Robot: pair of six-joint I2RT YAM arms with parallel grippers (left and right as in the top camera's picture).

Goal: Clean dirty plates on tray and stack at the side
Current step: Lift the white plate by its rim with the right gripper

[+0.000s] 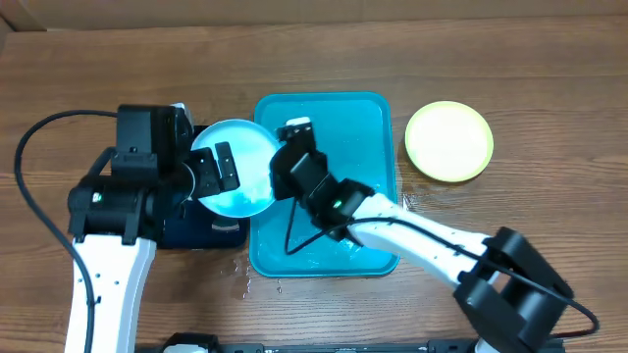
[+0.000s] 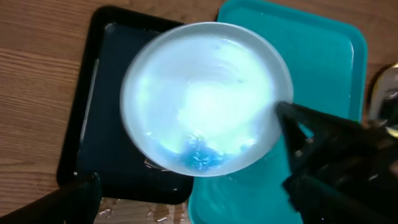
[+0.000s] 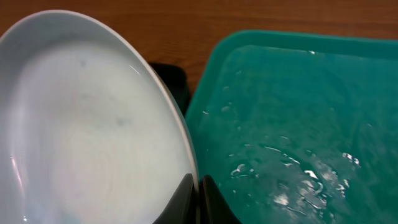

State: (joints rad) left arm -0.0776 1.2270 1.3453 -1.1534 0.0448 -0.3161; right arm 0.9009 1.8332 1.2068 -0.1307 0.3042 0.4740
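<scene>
One lt-blue plate (image 1: 240, 162) is pinched at its right rim by my R gripper (image 1: 278, 179), jaws closed tight on the edge; wrist cam agrees. Plate sits over the left edge of the turquoise tray (image 1: 363, 127) and partly over the black tray (image 1: 201, 233); can't tell if it touches either. L gripper (image 1: 211, 169) is spread wide above the plate's left side, holding nothing. Yellow-green plate (image 1: 449, 141) lies on the table (image 1: 549, 78) right of the tray, apart from it. Tray bottom looks wet.

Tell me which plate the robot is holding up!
The light blue plate: the right gripper pinches its rim over the turquoise tray's edge. The yellow-green plate lies alone on the table, untouched.
</scene>
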